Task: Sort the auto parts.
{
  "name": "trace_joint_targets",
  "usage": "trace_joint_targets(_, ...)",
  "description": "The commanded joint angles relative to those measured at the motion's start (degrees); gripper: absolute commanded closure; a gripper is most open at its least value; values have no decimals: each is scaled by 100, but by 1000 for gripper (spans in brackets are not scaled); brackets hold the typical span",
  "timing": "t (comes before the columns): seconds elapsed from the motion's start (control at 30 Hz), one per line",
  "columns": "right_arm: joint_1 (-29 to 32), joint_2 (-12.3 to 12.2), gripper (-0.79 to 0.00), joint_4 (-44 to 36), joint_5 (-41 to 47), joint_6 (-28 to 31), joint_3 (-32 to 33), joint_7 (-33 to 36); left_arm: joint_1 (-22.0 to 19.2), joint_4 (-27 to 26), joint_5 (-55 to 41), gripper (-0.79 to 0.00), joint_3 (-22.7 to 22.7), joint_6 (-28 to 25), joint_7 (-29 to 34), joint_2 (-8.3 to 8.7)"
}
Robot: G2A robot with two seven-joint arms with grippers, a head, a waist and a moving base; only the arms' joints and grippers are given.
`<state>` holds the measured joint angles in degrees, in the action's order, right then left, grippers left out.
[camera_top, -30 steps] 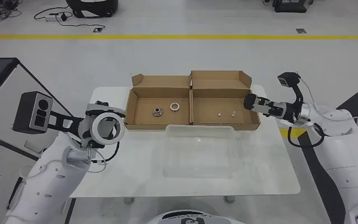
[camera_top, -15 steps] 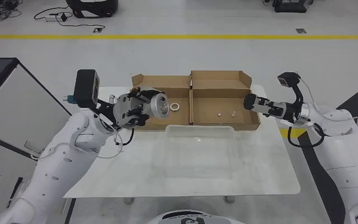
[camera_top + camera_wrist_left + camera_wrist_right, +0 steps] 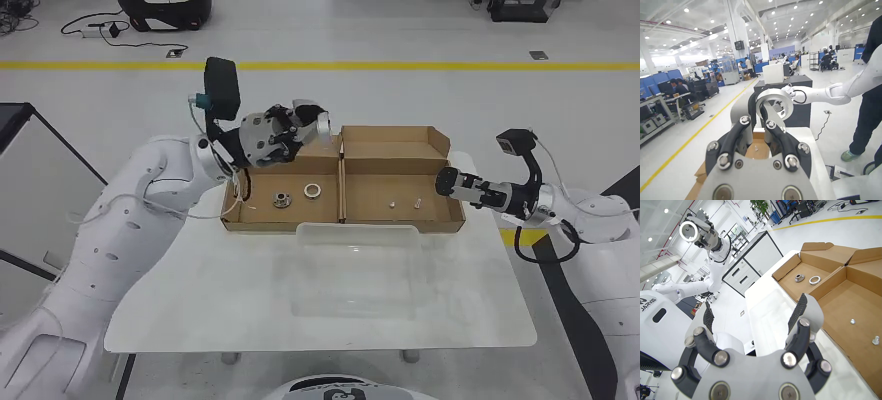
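The left end effector [image 3: 758, 106], clamped on the large ring [image 3: 770, 93] by its rim, held it high over the rear of the left box [image 3: 255, 205], where a slip could have dropped it onto the flange [image 3: 799, 278] and small ring [image 3: 814, 279] inside; the right end effector [image 3: 755, 302], jaws apart and empty, hung beside the bolt box [image 3: 365, 195].
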<state>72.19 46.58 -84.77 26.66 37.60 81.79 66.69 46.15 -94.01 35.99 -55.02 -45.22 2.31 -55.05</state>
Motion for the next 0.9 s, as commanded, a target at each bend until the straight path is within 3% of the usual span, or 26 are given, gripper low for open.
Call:
trace_joint_targets(0.0, 0, 0, -785, 0, 0, 0, 0, 0, -264, 277, 335, 0, 106, -15, 278, -46)
trace_joint_targets(0.27, 0, 0, -785, 0, 0, 0, 0, 0, -953, 1239, 941, 0, 586, -326, 1302, -209)
trace_joint_targets(0.6, 0, 0, -785, 0, 0, 0, 0, 0, -1290, 2247, 1225, 0, 1137, -773, 2321, -365)
trace_joint_targets(0.87, 0, 0, -785, 0, 0, 0, 0, 0, -1708, 2982, 1431, 0, 1741, -853, 2783, -658)
